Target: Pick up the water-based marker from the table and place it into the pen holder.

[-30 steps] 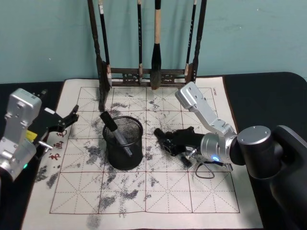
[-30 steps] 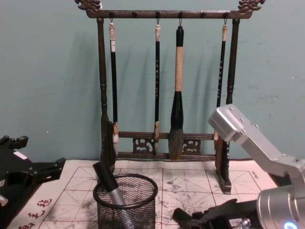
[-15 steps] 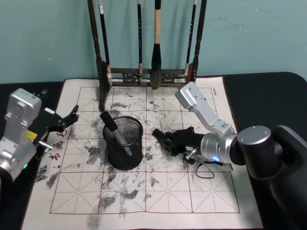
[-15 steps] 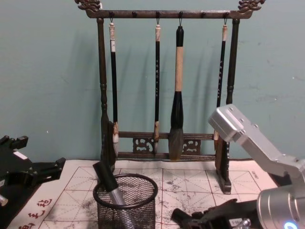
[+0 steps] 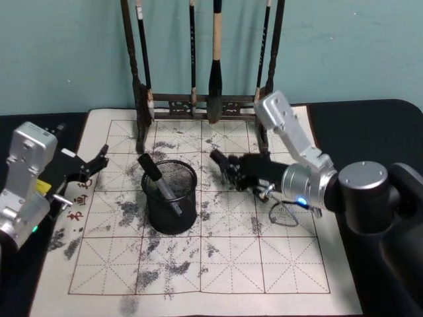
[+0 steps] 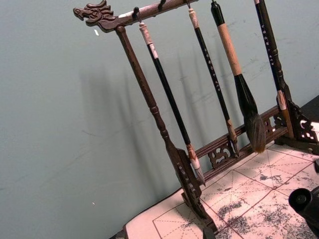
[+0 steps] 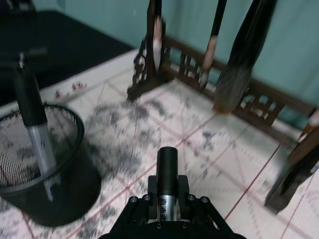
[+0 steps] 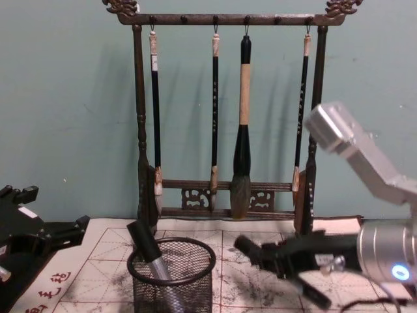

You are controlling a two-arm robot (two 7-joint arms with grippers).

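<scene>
My right gripper point(image 5: 231, 170) was pinching the marker point(image 7: 167, 172), fingers pressed against the barrel on both sides and the black cap projecting forward past the fingertips. Compared with half a second earlier, the gripper had risen: it had been low over the mat point(image 5: 231, 264) to the right of the holder point(image 5: 170, 205), and it now stood higher, to the right of and beyond the holder, toward the rack point(image 5: 198, 102). In the chest view the marker point(image 8: 244, 246) hung clear of the mat, roughly level with the holder's rim and apart from it on the right. I judged the pick-up complete and the carry begun. The holder stood upright and already contained another marker point(image 5: 158, 185), which leaned against the left side of the rim; the right side of the opening was free. I judged that the next move required bringing the cap over that free side, tilting the marker toward vertical, and only then releasing, since a release from the near-level pose would risk laying it across the rim. My left gripper point(image 5: 99, 160) was parked left of the holder, well apart from it.
</scene>
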